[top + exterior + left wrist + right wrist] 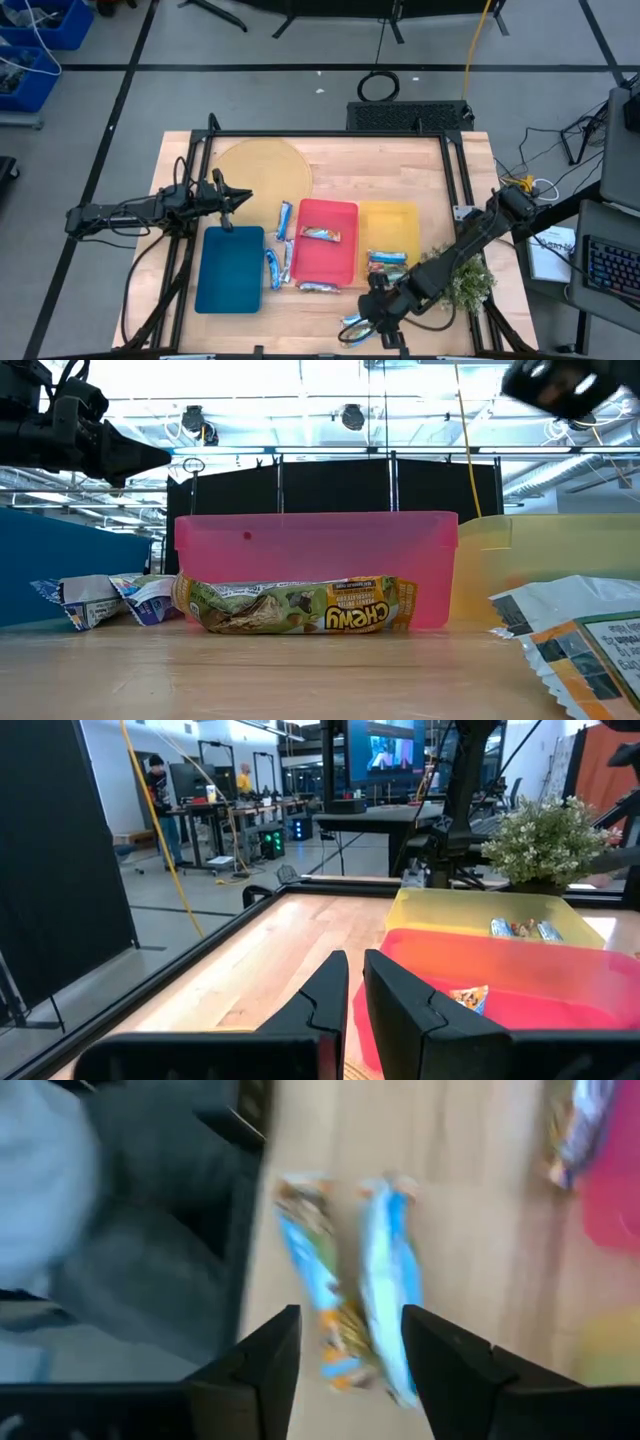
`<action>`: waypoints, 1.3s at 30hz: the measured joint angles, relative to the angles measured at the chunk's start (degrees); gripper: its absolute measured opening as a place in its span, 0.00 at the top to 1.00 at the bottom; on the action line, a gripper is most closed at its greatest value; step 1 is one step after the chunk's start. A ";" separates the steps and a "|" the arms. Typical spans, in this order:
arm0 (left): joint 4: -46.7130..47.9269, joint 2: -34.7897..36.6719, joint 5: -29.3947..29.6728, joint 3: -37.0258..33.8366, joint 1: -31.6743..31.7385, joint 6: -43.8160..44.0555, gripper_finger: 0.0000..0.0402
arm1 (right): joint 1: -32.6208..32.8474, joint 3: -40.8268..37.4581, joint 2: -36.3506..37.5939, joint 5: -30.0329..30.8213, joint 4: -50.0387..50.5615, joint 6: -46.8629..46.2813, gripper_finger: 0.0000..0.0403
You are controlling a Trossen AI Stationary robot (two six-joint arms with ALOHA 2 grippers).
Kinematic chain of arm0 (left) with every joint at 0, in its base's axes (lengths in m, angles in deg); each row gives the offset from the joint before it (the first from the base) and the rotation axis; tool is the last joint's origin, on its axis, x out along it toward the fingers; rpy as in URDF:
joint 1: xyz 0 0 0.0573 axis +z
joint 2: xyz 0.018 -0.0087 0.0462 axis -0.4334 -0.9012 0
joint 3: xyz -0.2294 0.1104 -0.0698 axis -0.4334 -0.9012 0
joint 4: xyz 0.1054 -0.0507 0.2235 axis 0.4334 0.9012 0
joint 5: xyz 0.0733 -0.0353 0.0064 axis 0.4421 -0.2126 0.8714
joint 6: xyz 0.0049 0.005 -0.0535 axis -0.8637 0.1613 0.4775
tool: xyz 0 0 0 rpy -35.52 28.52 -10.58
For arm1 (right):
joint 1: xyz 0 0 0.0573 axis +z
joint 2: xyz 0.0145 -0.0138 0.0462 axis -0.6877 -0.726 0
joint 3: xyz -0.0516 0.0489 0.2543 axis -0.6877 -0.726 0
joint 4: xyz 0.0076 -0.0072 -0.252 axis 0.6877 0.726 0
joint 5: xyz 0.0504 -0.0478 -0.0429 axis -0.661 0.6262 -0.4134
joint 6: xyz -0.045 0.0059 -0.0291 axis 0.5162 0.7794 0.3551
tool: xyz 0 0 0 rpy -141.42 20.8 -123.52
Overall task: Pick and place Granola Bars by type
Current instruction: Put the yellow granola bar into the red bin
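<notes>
The wooden worktop [400, 180] fills the middle of the high view, carrying a blue tray [230, 268], a red tray [325, 262] and a yellow tray [392, 225] side by side. Granola Bars [283, 252] lie between the blue and red trays, in the red and yellow trays, and near the worktop's lower edge. There the right claw [343, 1342] hangs with jaws wide over two bars [390, 1305], while the left claw [355, 985], jaws narrow and empty, hovers at the blue tray's upper edge.

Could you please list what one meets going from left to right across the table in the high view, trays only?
Blue tray → red tray → yellow tray.
</notes>
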 joint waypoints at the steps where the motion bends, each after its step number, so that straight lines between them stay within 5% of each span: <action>1: 0.00 -0.02 -0.03 0.00 0.02 0.00 0.88 | -0.04 0.00 -0.53 0.62 1.20 0.24 0.58; 11: 0.15 -0.01 -0.07 -0.02 0.00 0.02 0.88 | -2.15 -0.07 -5.37 2.12 11.68 3.04 0.58; 17: 0.40 0.00 -0.05 -0.02 0.00 0.00 0.88 | -2.44 -0.07 -5.56 -3.16 9.21 -0.49 0.57; 39: 0.37 -0.02 -0.02 -0.02 0.01 -0.22 0.88 | -1.39 -6.40 -5.56 -6.53 -0.31 -3.09 0.59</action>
